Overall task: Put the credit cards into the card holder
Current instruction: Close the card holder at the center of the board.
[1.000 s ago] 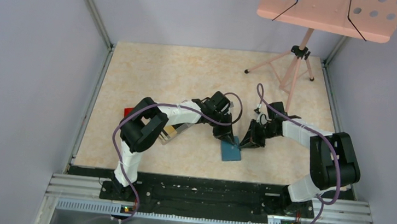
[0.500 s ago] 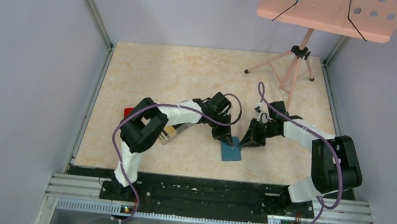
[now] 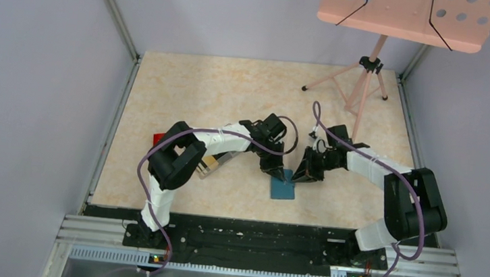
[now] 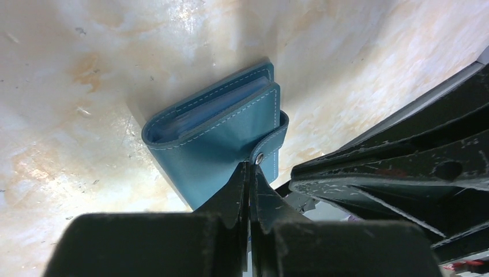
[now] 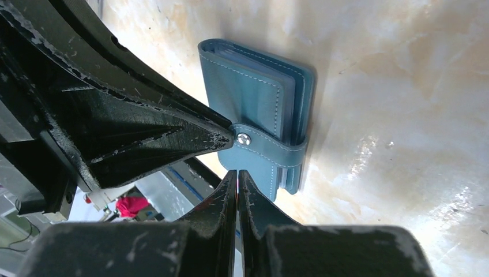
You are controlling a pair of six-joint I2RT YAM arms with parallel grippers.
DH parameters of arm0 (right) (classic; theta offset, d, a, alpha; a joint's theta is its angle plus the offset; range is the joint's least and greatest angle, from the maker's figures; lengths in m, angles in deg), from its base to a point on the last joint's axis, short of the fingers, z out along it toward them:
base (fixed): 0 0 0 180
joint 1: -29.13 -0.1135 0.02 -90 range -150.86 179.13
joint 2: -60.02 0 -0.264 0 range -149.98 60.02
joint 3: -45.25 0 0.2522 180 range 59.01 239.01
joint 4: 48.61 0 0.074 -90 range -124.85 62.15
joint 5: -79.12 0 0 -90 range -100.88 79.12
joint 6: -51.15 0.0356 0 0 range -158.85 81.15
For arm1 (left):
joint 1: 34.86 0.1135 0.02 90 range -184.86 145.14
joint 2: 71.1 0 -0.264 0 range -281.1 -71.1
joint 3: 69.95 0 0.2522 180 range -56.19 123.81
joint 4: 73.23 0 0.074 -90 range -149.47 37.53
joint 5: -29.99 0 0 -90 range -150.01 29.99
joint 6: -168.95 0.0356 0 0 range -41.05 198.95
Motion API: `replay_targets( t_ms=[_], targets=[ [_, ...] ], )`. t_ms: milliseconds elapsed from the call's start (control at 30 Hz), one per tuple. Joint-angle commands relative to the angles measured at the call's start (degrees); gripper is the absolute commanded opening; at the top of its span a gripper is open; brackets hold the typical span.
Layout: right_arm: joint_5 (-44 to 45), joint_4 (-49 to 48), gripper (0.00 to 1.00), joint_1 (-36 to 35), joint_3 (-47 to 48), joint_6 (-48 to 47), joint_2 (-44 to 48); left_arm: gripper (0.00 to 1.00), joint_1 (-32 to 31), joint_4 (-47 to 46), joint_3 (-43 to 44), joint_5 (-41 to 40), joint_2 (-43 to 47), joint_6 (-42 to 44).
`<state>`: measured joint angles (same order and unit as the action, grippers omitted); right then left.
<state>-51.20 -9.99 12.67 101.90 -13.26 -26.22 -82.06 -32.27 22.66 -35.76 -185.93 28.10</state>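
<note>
Top external view: you see the card holder (image 3: 284, 184) folded on the counter (image 3: 233, 90), between both arms.
Left gripper (image 4: 249, 168): jaws pressed together, tips at the snap (image 4: 260, 156).
Right gripper (image 5: 237, 174): jaws pressed together, tips just beside the strap tab (image 5: 271, 151).

card holder (image 3: 283, 190): far end hidden under the left gripper (image 3: 280, 176) and right gripper (image 3: 295, 178); pocket contents too thin to tell
clear box (image 3: 208, 168): mostly under the left arm (image 3: 228, 140)
red thing (image 3: 159, 137): only a corner shows
music stand (image 3: 403, 14): top cut off
</note>
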Motion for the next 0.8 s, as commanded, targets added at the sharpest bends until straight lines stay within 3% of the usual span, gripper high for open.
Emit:
replay_targets(
  t_ms=[0, 767],
  targets=[
    [0.0, -3.1, 0.04, -1.5, 1.1, 0.1, -0.2, 0.00, -0.5, 1.7, 2.7, -1.2, 1.0, 1.4],
    [3.8, -6.9, 0.04, -6.2, 0.3, 2.0, -5.7, 0.00, -1.8, 6.2, 3.1, -5.6, -0.2, 3.0]
  ],
)
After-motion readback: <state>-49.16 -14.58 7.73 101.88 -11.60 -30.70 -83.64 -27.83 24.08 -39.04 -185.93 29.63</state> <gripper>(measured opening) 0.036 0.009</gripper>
